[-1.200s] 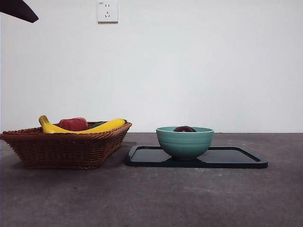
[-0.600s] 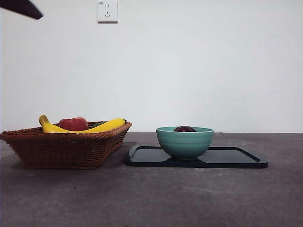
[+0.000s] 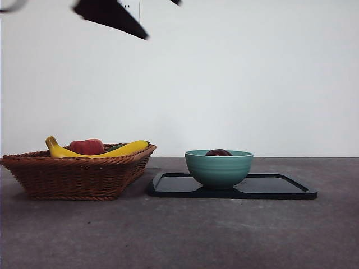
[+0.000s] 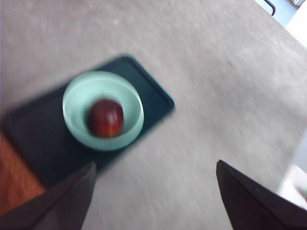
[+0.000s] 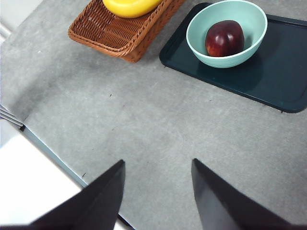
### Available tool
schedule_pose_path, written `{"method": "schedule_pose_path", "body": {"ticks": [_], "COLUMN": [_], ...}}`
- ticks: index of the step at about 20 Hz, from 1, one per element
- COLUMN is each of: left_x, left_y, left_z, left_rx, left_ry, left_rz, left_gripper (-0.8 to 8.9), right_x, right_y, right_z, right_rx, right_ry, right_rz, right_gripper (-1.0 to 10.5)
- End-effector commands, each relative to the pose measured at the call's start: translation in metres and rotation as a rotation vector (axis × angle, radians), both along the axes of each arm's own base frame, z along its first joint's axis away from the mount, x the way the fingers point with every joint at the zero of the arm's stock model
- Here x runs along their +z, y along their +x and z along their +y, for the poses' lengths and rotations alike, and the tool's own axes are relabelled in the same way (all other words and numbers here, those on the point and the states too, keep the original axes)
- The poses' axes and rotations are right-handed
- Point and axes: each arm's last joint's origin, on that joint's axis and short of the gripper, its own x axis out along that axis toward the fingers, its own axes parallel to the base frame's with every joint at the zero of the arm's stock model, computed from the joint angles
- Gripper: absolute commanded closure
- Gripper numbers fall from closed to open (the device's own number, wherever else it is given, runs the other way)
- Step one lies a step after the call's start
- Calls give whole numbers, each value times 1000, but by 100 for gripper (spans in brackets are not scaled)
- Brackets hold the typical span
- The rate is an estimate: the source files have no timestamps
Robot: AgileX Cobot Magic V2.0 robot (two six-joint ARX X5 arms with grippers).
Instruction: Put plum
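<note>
Since half a second ago, dark arm has swung from top-left corner toward 12 o'clock in front view. Left gripper [image 4: 153, 191] spread wide, empty; right gripper [image 5: 158, 191] parted, empty. Plum [image 5: 224, 38] sits inside teal bowl [image 3: 219, 168] on black tray [image 3: 280, 188].
</note>
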Motion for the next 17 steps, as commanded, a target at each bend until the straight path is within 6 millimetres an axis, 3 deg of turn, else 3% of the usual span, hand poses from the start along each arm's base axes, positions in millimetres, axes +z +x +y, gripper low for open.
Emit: {"method": "schedule_pose_path", "body": {"ticks": [1,8,17], "left_x": [-4,-55,-128], "left_y": [30,93,118], "left_z": [-26,-77,-108], "left_rx": [-18,-6,-11], "left_ry": [36,126,188], "left_rz": [-23,-44,-12], "left_gripper": [409,409,409], "right_x": [2,2,2], "right_y": [1,1,1], "right_z": [1,1,1], "right_rx": [6,3,-4], "right_ry": [7,6,12], "right_rz": [-9,-8,-1], "right_gripper": [725,725,725]}}
